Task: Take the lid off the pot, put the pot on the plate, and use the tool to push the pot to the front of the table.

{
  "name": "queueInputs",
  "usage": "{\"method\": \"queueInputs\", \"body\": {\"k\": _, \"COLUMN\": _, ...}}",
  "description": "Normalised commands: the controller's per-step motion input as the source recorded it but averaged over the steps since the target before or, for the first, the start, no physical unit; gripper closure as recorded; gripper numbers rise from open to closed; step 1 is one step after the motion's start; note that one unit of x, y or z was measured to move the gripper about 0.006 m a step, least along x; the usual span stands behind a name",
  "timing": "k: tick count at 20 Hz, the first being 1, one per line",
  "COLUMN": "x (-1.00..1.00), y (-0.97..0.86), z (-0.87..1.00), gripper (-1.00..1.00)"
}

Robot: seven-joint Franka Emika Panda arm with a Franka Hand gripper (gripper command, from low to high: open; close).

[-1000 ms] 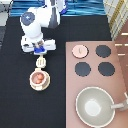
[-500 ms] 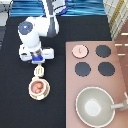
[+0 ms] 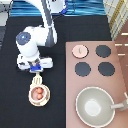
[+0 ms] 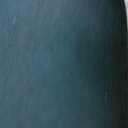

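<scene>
With the lid [image 3: 79, 50] set aside on the stove [image 3: 120, 75] and the pot [image 3: 38, 93] seated on the plate [image 3: 38, 103], the gripper [image 3: 36, 69] stood directly above the tool [image 3: 37, 79], whose head touched the pot's upper edge for pushing.

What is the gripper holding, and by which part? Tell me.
Seemingly the tool, by its handle end. The gripper sits directly over that end, beside the pot on the plate, but the hold itself is hidden, so it cannot be confirmed.
</scene>
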Motion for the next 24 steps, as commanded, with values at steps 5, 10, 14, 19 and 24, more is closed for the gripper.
{"method": "queueInputs", "body": {"k": 5, "x": 1.0, "y": 0.01, "z": 0.25, "gripper": 1.0}}
{"method": "queueInputs", "body": {"k": 10, "x": 1.0, "y": 0.19, "z": 0.38, "gripper": 1.0}}
{"method": "queueInputs", "body": {"k": 14, "x": 1.0, "y": 0.27, "z": 0.43, "gripper": 1.0}}
{"method": "queueInputs", "body": {"k": 19, "x": 0.72, "y": 0.33, "z": 0.63, "gripper": 1.0}}
{"method": "queueInputs", "body": {"k": 24, "x": -0.54, "y": 0.4, "z": 0.53, "gripper": 1.0}}
